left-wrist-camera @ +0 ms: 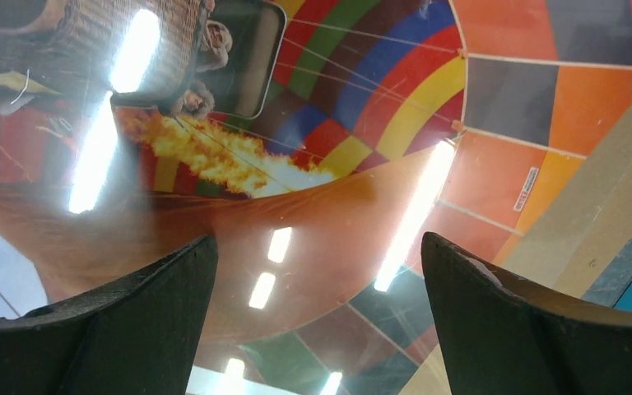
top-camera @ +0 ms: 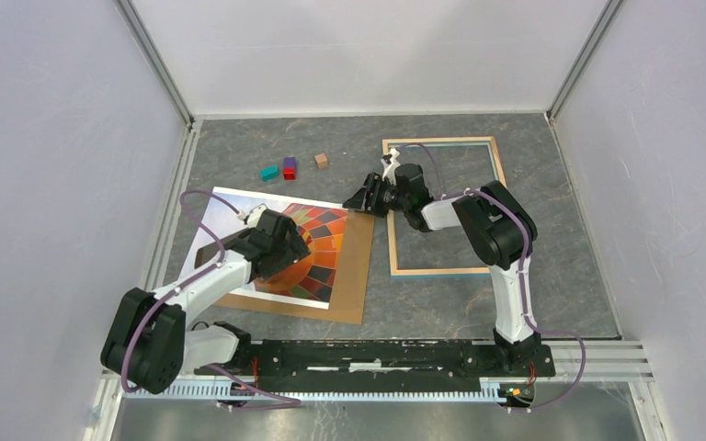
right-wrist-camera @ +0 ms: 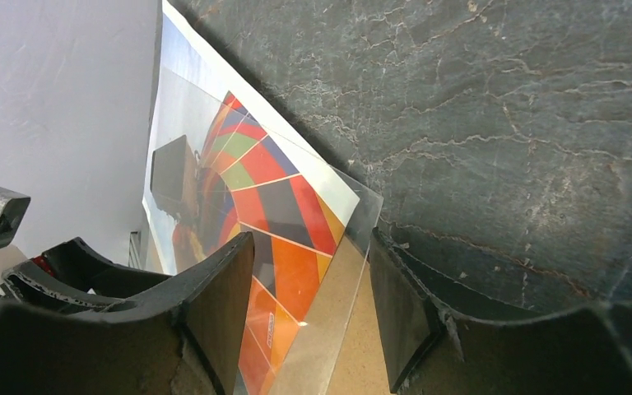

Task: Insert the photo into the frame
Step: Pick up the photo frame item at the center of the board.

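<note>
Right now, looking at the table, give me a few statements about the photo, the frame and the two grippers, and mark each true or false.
The photo lies inside the frame: false, it lies on a brown board left of the empty frame.
The left gripper is open above the photo: true.
The right gripper straddles a corner of the photo: true.
The small blocks sit inside the frame: false, they sit on the table outside it.
</note>
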Robot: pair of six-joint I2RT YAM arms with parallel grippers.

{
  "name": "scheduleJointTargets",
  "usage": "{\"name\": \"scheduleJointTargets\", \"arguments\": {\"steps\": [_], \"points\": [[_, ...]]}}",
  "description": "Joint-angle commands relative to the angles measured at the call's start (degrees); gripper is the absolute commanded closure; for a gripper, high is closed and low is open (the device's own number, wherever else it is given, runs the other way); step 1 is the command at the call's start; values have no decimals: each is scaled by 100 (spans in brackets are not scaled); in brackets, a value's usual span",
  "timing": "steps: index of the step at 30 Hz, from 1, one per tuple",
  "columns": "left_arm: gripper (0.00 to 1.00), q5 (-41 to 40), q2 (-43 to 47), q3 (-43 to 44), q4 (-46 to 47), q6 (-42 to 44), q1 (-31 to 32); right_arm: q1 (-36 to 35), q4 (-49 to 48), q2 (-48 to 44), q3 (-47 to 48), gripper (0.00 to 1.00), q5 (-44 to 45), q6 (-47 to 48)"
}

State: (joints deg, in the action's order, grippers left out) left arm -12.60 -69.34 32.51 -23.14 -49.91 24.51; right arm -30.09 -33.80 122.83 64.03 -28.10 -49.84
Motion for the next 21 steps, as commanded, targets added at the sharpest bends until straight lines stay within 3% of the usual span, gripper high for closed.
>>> {"name": "scheduleJointTargets", "arguments": {"steps": [1, 9, 15, 21], "points": [[0, -97, -168, -319, 483, -409, 19, -56, -231, -71, 42, 41, -306, -174], [0, -195, -18, -612, 608, -546, 20, 3, 1466, -8, 670, 41, 664, 915], [0, -156, -82, -633, 680, -622, 14, -40, 1422, 274, 786, 41, 541, 680], [0, -56, -406, -623, 868, -673, 10, -157, 792, 358, 656, 41, 202, 161]]}}
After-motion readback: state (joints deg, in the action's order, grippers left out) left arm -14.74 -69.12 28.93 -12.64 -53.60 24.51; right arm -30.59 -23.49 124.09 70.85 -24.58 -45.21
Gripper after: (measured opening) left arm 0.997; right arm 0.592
